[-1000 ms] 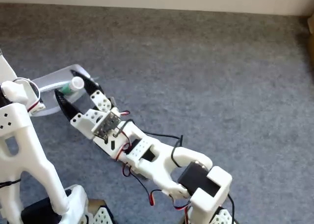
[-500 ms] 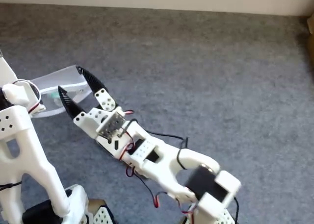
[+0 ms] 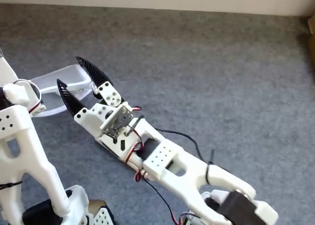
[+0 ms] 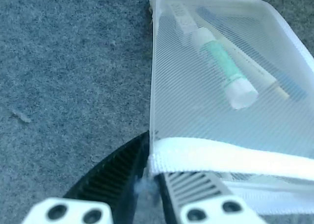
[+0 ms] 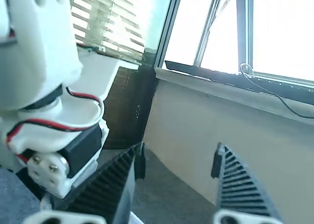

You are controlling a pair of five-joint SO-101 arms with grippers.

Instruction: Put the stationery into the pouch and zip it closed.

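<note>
Above the grey, carpet-textured table [image 3: 206, 62] in the high view, a translucent, ribbed plastic pouch [image 3: 59, 82] is held up by the left end effector. The white left arm [image 3: 19, 131] stands over one end of it. The right end effector [image 3: 68, 70] hangs over the other end, its two black fingers spread apart with nothing between them. Beyond the pouch the table is bare in every direction away from the arms, so there is plenty of room to move on that side. On the near side the two arms crowd together.

In the left wrist view, the left end effector [image 4: 152, 185] is clamped on a corner of the pouch beside its white zip band [image 4: 221, 158]. Through the pouch wall a green-and-white stick [image 4: 225, 69] and a pale pen-like rod [image 4: 255, 67] lie side by side, well inside and clear of the band. The loading therefore looks done, and the zipping is what seems to be left. A second white strip shows beside the band, which suggests the mouth is parted there, though I cannot tell how far the zip has been run.

In the right wrist view, the right end effector [image 5: 174, 185] shows its fingers wide apart and empty, pointing past the left arm's joint toward a pale wall [image 5: 221, 131] and a window [image 5: 274, 33]. My guess is that this end effector has to find the zip pull, which I cannot make out.
</note>
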